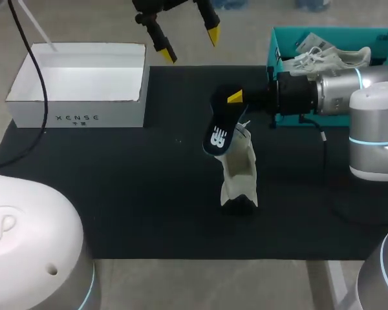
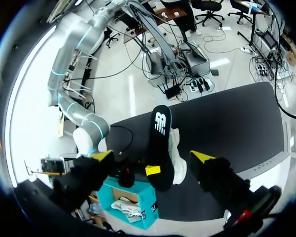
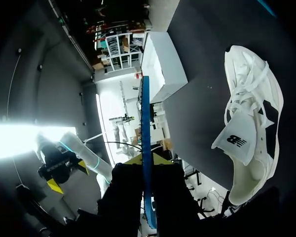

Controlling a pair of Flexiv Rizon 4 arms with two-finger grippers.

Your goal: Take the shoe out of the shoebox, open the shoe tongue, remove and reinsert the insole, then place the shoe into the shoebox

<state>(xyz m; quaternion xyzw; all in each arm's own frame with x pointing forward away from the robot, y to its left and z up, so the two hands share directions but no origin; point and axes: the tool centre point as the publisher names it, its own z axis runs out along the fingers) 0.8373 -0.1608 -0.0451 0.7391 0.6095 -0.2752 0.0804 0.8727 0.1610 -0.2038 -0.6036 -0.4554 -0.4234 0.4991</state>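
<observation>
My right gripper (image 1: 231, 101) comes in from the right and is shut on a black insole (image 1: 217, 131), which hangs above the mat. In the right wrist view the insole (image 3: 146, 123) stands edge-on, pinched between the fingers of the gripper (image 3: 148, 160). A white shoe (image 1: 239, 171) lies on the mat just below the insole, its tongue (image 3: 234, 140) folded open. My left gripper (image 1: 189, 45) hovers open above the mat's far edge, empty. From the left wrist view the insole (image 2: 160, 143) and shoe (image 2: 176, 153) lie ahead, between the open fingers of that gripper (image 2: 153, 157).
A teal shoebox (image 1: 276, 48) at the back right holds a second white shoe (image 1: 326, 59). An open white box (image 1: 77, 110) stands at the back left. The black mat (image 1: 116, 194) covers the table's middle.
</observation>
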